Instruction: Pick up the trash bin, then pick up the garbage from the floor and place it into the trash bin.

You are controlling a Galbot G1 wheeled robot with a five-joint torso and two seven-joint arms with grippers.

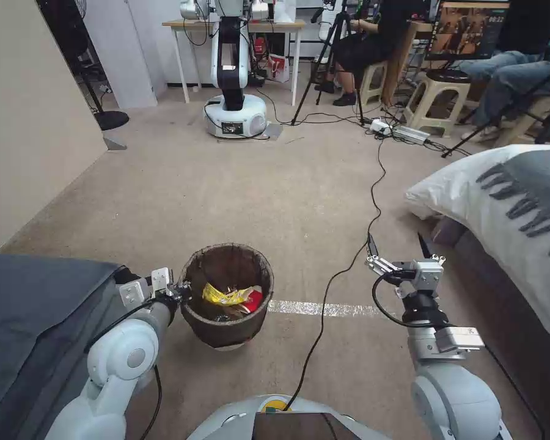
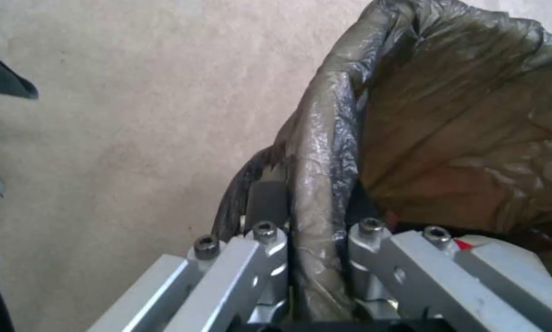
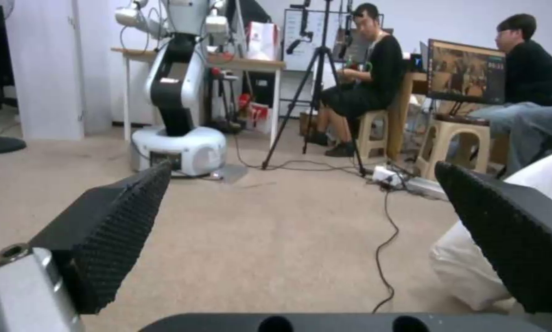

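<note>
Trash bin (image 1: 227,297) held above carpet (image 1: 238,195), left gripper (image 1: 180,292) clamped on its bagged rim; likely light, liner slippery. Right gripper (image 1: 398,249) wide open, empty.

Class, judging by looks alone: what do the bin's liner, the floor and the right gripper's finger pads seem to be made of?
The trash bin liner: thin brown-black plastic film, glossy and wrinkled, probably polythene. The floor: beige short-pile carpet, matte, finely fuzzy. The open right gripper has black finger pads, dimpled and matte, likely rubber or textured plastic.
</note>
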